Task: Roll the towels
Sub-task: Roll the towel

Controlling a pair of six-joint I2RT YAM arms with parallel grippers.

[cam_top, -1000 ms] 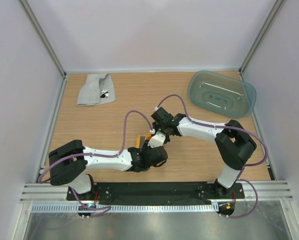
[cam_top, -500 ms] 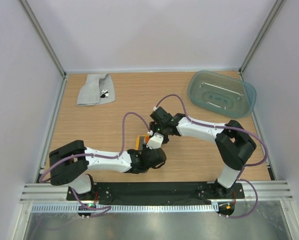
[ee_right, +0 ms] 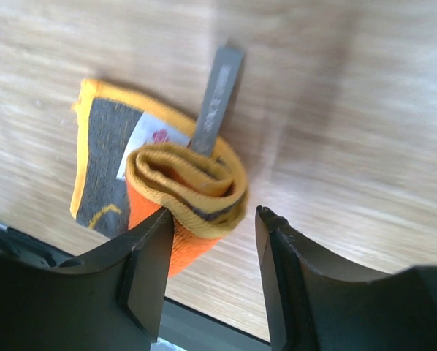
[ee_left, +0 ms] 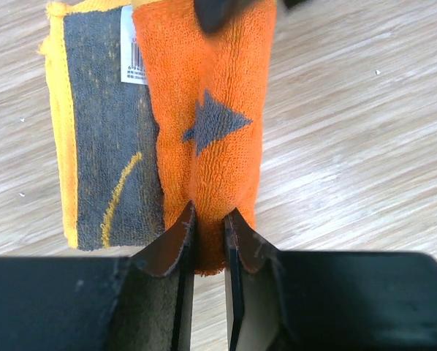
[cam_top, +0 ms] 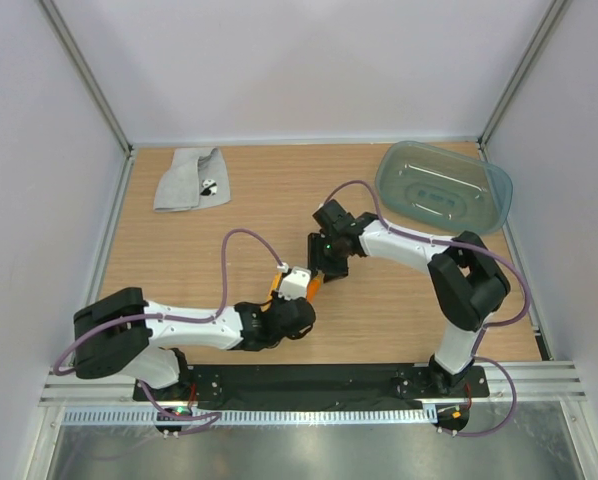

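The grey towel (cam_top: 187, 180) lies loosely folded in the far left corner of the wooden table (cam_top: 209, 245), well apart from both arms. Near the middle of the table, the left gripper (ee_left: 210, 238) is clenched on the near end of the orange towel (ee_left: 211, 124), with a fold of its fabric pinched in the narrow slot between the two fingers. This towel is partly rolled. Its right part is a thick orange roll bearing a dark grey arrow shape, and its left part still lies flat on the wood, dark grey with a yellow border and a white label. At the far end of the roll, the right gripper (ee_right: 213, 219) stands with its fingers spread. The spiral end of the roll sits between them, against one finger and clear of the other. The translucent blue-green tub (cam_top: 444, 188) rests in the far right corner.
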